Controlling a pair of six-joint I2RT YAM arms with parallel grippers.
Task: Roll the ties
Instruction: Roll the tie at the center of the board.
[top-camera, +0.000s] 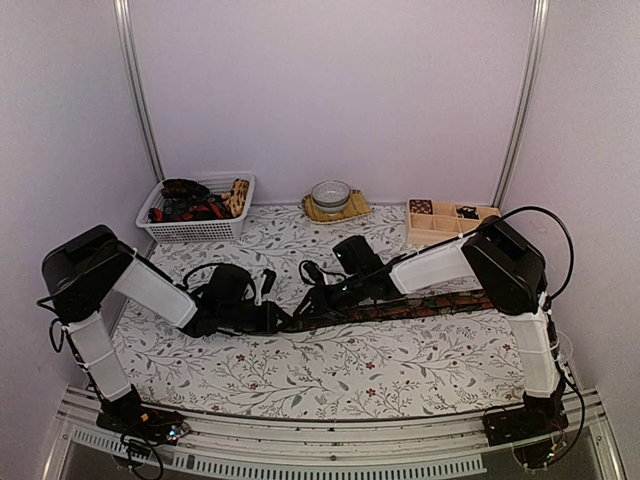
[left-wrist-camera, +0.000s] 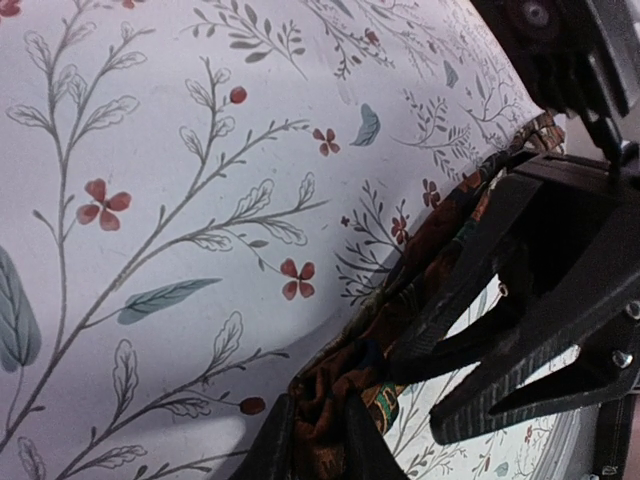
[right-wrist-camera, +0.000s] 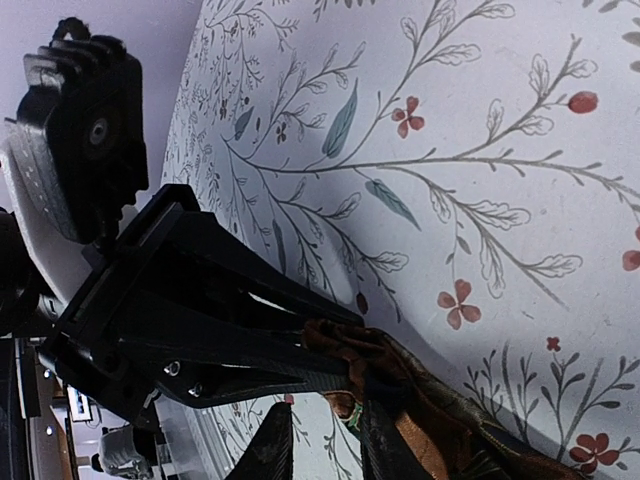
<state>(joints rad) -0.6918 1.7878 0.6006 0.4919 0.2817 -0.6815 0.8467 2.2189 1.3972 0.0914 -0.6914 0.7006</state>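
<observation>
Dark fabric with a small red-brown and green pattern, the tie (top-camera: 400, 308) lies stretched along the middle of the counter (top-camera: 380, 372). It runs from near the right arm's upright link leftward to the centre, where its near end is bunched up off the floral covering.

The left end effector (left-wrist-camera: 320, 445) has that bunched end pinched between its fingers, the cloth crumpled in the bite. The right end effector (right-wrist-camera: 325, 450) meets it tip to tip, just beside it. Its fingers stand a little apart around the same bunch of fabric; whether they actually clamp it I cannot tell.

Both arms are folded alike. Each rises from its base at the near edge to a high elbow out at its own side. Each pale forearm then slopes down and inward, so the two wrists face each other low over the counter's centre.

Farther back, a white basket (top-camera: 200, 230) at the rear left holds other ties (top-camera: 188, 205) in a loose heap. A bowl (top-camera: 330, 192) sits on a yellow mat (top-camera: 352, 210) at the rear middle. A wooden box (top-camera: 440, 233) with compartments stands at the rear right, with dark patterned pieces in two of its cells.
</observation>
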